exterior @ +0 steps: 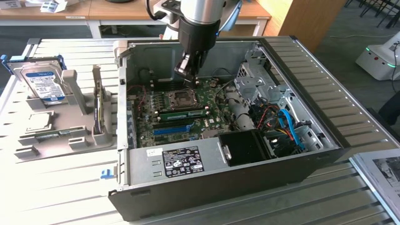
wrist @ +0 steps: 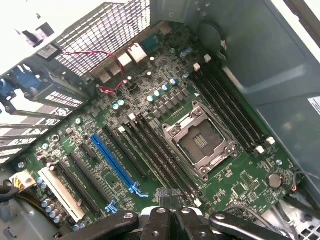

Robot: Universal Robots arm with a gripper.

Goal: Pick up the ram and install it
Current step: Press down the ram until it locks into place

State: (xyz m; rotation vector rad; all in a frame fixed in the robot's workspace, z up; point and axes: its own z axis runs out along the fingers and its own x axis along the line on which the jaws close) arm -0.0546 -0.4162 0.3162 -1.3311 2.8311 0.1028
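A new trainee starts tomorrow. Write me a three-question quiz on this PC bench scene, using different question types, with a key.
1. True or false: the gripper hangs over the open computer case, above the motherboard.
2. Where does the hard drive stand? A) inside the case; B) in the grey holder at the exterior view's left of the case; C) between the fingers.
3. Fill in: the long coloured slot on the motherboard is ____.
Key: 1 true; 2 B; 3 blue.
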